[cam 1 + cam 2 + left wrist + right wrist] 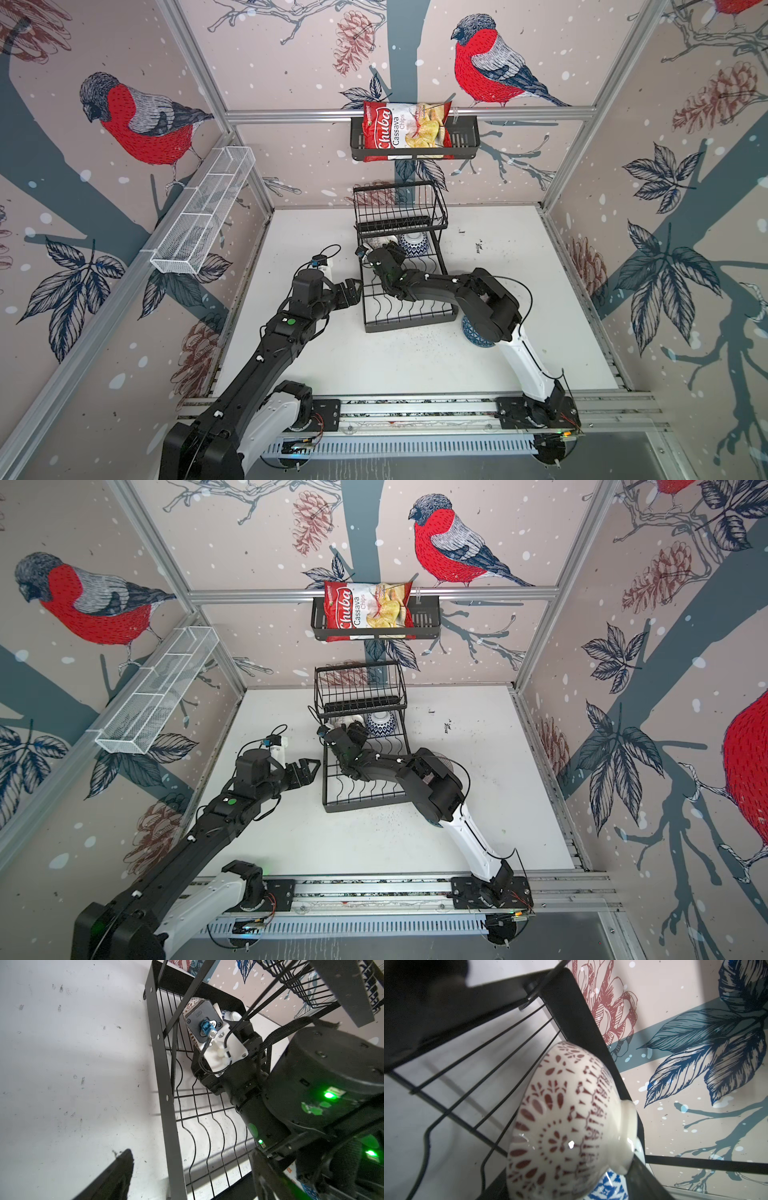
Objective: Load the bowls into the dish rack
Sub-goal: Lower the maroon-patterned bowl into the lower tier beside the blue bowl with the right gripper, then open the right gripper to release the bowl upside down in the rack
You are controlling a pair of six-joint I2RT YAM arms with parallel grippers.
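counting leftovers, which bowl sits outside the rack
Blue bowl on the table under the right arm; red bowl and second blue bowl are in the rack.

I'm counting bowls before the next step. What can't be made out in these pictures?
- Right gripper: in both top views its own wrist hides the jaws; grip on the red-patterned bowl unclear.
- Blue bowl on the table: top view, mostly under the right arm.
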